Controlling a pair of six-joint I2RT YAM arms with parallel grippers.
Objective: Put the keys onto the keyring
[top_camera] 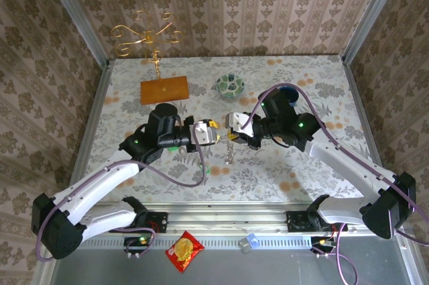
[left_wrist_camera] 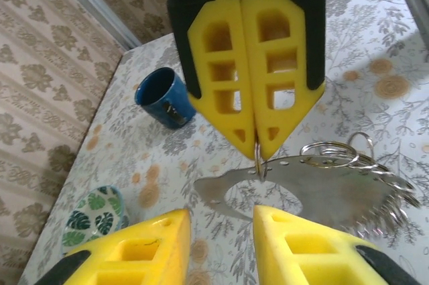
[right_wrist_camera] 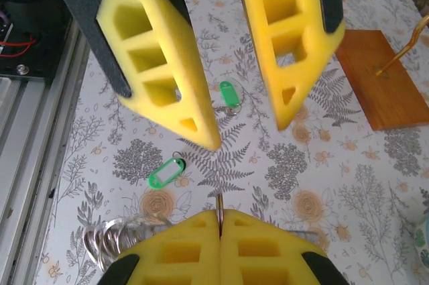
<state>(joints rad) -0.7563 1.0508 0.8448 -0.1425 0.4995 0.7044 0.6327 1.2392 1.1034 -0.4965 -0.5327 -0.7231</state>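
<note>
right gripper (left_wrist_camera: pixel 256 139) clenched on the thin keyring (left_wrist_camera: pixel 260 162), held above the table (right_wrist_camera: pixel 335 184); a flat metal tag (left_wrist_camera: pixel 315 194) and a bunch of split rings hang from it. left gripper (right_wrist_camera: pixel 247 132) released, jaws apart facing the tag, contact unclear. judgement: close squarely on the tag and steady the ring without twisting. green keys (right_wrist_camera: pixel 167 172) lie on the table below, ungrasped. blue mug (left_wrist_camera: pixel 163 97) and patterned bowl (left_wrist_camera: pixel 94 211) stand well apart, not in the way.

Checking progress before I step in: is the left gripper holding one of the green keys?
No, the left gripper is open and empty, and both green keys lie on the table.
</note>
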